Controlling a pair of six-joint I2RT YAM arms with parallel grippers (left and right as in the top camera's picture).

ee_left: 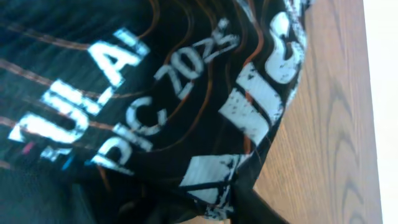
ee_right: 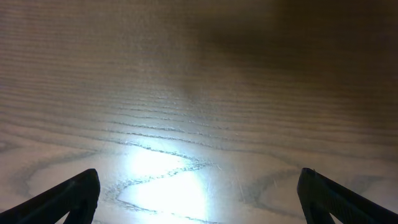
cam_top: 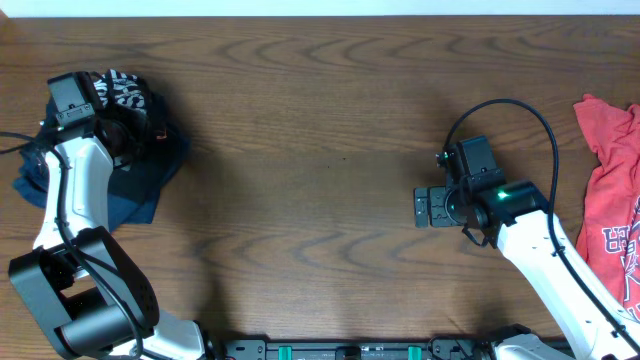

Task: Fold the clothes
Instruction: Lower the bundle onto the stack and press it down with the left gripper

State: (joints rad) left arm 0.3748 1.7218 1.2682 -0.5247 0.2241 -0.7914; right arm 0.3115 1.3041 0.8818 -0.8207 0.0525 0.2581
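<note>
Jersey (cam_top: 128,92) lay bunched at the far left of the tabletop (cam_top: 320,120), the left pincer (cam_top: 118,135) down among its black folds, nearly shut, whether still closing impossible to tell, while the right pincer (cam_top: 424,207) hovered spread wide over wood.

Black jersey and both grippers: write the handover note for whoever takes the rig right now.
Left gripper: down on the bunched black jersey at the left end of the table. The jaws are nearly shut, but whether they are still closing is impossible to tell, so a grip is unconfirmed.
Right gripper: open, empty, over bare wood right of centre.
Other clothes: a dark garment lies under the jersey; a red T-shirt is crumpled at the right edge.
Done: nothing folded.
Left to do: pull the jersey free, spread it flat, fold it.
</note>
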